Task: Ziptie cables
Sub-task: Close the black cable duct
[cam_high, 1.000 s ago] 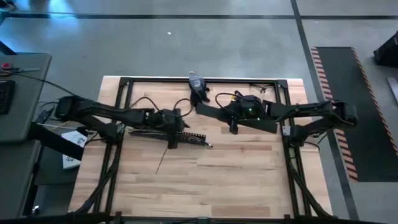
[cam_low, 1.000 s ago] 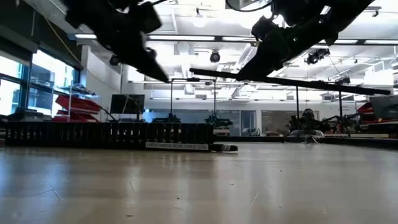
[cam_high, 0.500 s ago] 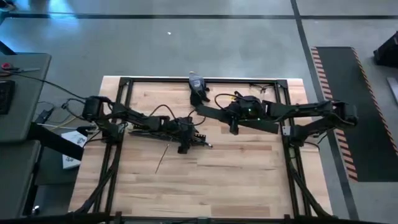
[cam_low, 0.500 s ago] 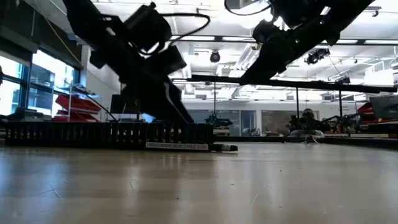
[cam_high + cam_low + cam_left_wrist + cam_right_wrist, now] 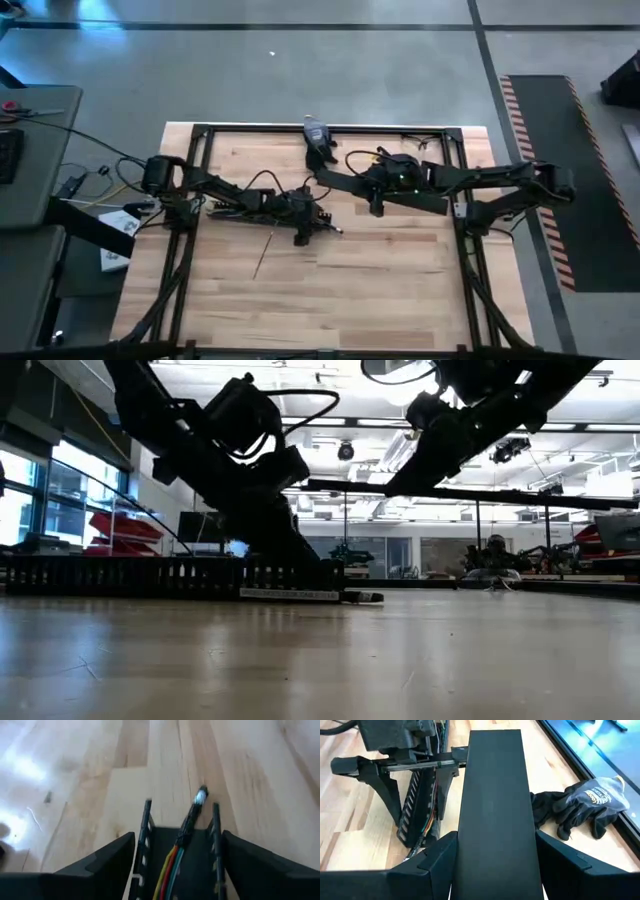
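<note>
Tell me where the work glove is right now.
The glove lies at the table's far edge in the high view, near the middle, just beyond the flat black lid strip that the right gripper holds.

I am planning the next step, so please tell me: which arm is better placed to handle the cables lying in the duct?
Probably the left. The left gripper is open, straddling the duct end where the cables lie. The right gripper is raised and shut on the lid strip.
</note>
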{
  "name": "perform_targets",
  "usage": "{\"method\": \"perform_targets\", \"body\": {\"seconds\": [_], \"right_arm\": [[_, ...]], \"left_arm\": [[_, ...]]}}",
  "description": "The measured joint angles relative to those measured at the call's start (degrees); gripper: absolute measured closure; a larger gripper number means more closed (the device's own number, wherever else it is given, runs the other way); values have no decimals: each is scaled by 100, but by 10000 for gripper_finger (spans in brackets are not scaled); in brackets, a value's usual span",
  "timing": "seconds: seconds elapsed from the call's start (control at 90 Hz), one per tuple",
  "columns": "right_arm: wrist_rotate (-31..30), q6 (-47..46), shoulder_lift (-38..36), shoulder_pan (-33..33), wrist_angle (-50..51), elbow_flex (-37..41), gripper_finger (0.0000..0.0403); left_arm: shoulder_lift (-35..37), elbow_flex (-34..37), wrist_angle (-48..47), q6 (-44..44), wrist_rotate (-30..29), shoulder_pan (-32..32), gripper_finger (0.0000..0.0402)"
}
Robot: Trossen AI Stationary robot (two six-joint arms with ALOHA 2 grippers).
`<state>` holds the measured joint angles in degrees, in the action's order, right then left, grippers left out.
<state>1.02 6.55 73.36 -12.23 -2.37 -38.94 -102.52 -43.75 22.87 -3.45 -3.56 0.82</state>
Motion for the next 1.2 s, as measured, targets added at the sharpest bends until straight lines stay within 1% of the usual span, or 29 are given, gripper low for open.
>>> {"method": "perform_targets", "body": {"seconds": [0.178, 0.289, 0.522, 0.733, 0.9, 0.978, 1.078, 1.2], "right_arm": [[0, 13, 0, 0, 0, 0, 190], [0, 15, 0, 0, 0, 0, 190], [75, 99, 0, 0, 2, 0, 190], [96, 101, 0, 0, 1, 0, 190], [131, 136, -2, -2, 103, 0, 190], [265, 220, 9, -4, 312, 0, 190], [462, 387, 22, -7, 648, 0, 190], [936, 614, 24, -7, 971, 0, 190]], "left_arm": [[-243, -2, 209, 24, -23, 0, 138], [-394, 0, 397, 34, -145, -4, 138], [-404, 0, 516, 27, -174, -13, 144], [-404, 0, 709, 191, -288, 17, 164], [-392, -9, 358, 403, -314, 68, 192], [-377, -15, 172, 424, -373, 66, 202], [-367, -22, 57, 385, -339, 61, 205], [-367, -22, 45, 342, -338, 61, 204]]}}
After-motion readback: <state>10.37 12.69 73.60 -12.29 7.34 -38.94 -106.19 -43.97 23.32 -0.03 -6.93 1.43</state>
